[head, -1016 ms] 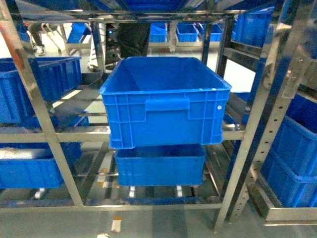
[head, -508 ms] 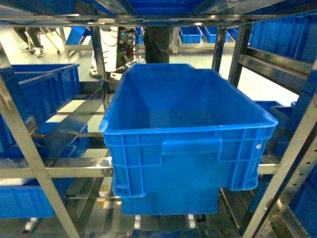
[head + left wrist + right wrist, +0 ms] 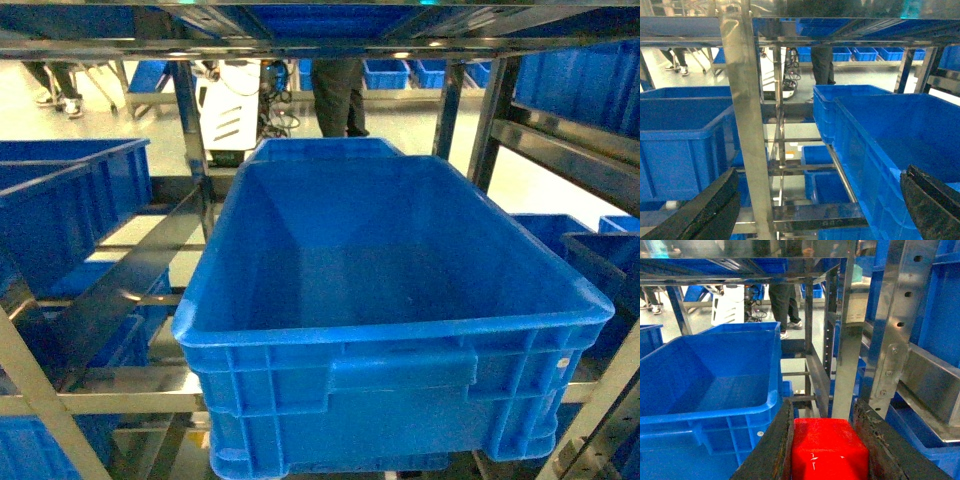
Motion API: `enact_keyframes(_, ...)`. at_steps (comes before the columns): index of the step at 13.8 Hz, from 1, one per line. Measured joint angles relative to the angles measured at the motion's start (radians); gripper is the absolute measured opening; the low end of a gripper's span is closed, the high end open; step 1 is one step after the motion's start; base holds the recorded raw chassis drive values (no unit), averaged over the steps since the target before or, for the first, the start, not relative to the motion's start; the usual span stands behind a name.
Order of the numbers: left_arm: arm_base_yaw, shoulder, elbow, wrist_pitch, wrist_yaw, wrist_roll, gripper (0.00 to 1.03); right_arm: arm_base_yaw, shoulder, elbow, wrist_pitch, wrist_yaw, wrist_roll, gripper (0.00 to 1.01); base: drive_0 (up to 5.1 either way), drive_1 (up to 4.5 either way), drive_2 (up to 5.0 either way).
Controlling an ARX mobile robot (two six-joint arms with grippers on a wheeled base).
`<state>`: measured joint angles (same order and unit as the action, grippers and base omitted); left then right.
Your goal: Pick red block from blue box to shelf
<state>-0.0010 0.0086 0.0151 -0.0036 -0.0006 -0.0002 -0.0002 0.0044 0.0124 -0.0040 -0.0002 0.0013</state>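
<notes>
- The small glossy red plastic block (image 3: 830,450) is gripped between the two dark fingers (image 3: 771,450) of the right gripper (image 3: 827,452), which is closed against its sides; only the block's smooth red face is seen, at the bottom of the right wrist view.
- Ahead and to the left of the right gripper, a large dark blue ribbed plastic crate (image 3: 705,385) sits on a tier of the silver steel shelf (image 3: 900,330); a perforated upright post of that shelf stands just ahead to the right.
- The left gripper (image 3: 815,210) is spread wide, and nothing is held between its fingers (image 3: 700,210); a shiny shelf post rises ahead between them, and the same crate (image 3: 900,145) lies ahead to its right.
- Compared with half a second ago, the dark blue crate (image 3: 390,320) fills much more of the head view, its near wall sits lower in the picture, and the lower crate under it is no longer seen.
- Neither gripper is seen in the head view.
- The inside of the crate is seen bare.
</notes>
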Motion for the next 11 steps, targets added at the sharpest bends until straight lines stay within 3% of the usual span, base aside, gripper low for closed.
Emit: enact_keyframes(11, 0.000, 0.000, 0.000, 0.000, 0.000, 0.000, 0.98, 0.000, 0.000, 0.000, 0.000, 0.000, 0.000, 0.29, 0.0, 0.00, 0.0)
